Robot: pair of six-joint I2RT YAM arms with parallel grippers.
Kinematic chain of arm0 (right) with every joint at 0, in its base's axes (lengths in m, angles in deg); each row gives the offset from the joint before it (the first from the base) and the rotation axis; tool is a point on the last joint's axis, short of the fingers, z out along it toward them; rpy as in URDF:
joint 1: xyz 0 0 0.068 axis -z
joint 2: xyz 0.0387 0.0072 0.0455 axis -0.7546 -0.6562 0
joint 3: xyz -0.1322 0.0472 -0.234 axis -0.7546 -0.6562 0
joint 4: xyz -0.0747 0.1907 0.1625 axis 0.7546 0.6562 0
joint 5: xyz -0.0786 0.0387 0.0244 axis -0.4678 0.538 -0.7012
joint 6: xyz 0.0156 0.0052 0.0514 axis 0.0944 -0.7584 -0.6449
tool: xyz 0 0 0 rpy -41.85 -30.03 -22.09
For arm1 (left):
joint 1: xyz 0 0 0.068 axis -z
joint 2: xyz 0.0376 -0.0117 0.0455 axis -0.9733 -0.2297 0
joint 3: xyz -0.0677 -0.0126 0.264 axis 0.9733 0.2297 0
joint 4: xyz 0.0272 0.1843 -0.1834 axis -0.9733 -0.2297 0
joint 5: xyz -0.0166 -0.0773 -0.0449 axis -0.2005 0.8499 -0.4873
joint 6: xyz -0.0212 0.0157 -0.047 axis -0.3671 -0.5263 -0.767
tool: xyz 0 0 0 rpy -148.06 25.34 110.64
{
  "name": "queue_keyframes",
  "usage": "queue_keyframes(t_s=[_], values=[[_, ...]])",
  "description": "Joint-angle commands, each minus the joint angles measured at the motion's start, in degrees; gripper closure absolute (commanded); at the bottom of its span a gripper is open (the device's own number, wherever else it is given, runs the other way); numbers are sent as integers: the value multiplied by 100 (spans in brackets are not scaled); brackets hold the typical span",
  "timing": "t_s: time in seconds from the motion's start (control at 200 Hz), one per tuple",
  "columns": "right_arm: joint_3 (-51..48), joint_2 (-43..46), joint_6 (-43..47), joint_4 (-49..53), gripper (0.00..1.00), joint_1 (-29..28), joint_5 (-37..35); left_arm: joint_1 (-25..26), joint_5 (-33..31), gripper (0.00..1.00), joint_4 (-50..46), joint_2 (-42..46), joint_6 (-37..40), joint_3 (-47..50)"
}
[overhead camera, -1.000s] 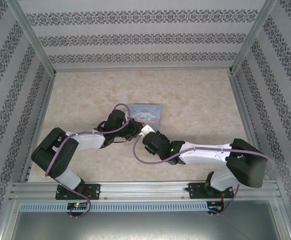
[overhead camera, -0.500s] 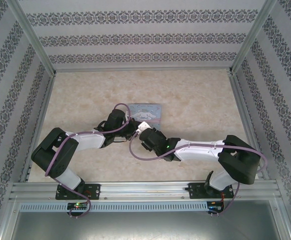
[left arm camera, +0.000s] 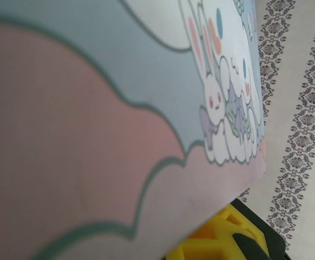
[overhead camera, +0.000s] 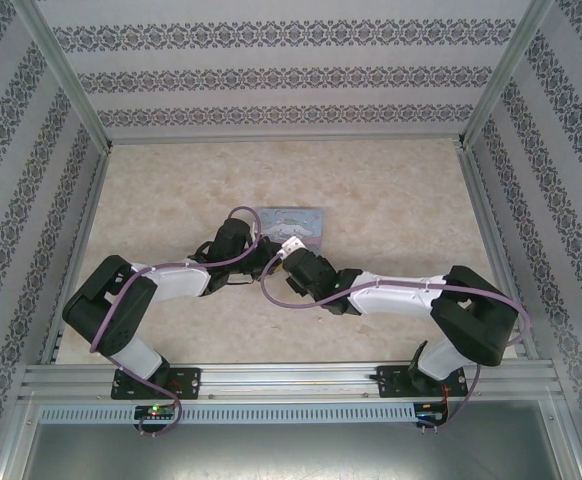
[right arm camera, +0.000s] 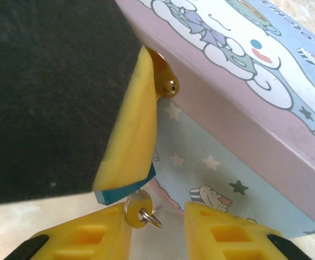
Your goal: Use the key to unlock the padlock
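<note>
key (right arm camera: 137,209) hangs under padlock (right arm camera: 126,190), inside right gripper (right arm camera: 160,227) gap.

The tin (overhead camera: 296,222) is pastel blue with pink clouds and a white cartoon dog; its side is light blue with stars. The bench (overhead camera: 391,190) is marbled beige. The walls (overhead camera: 271,75) are white with dark floral bands. The right end effector (right arm camera: 157,216) has yellow fingers (right arm camera: 222,235). The cable (overhead camera: 241,212) is purple.
</note>
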Motion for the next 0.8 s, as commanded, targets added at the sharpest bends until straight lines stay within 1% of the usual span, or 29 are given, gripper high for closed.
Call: queue_keyframes(t_s=[0.0,0.24,0.35,0.41,0.6,0.674,0.699,0.794], values=[[233,-77,-120,-131,68,49,121,-62,209,100,100,181,78,-40],[345,-157,-170,-114,76,143,243,-63,229,100,190,169,36,40],[330,-142,-228,-114,84,231,349,-62,238,100,200,187,35,54],[306,-112,-255,-122,86,283,406,-61,240,100,206,186,48,58],[272,46,-326,-123,100,371,706,-59,246,100,255,151,42,68],[272,90,-347,-106,100,404,884,-61,246,100,259,140,29,67],[274,99,-360,-93,97,415,956,-64,238,100,263,126,29,67],[247,198,-381,30,70,418,1136,-61,190,100,231,112,40,81]])
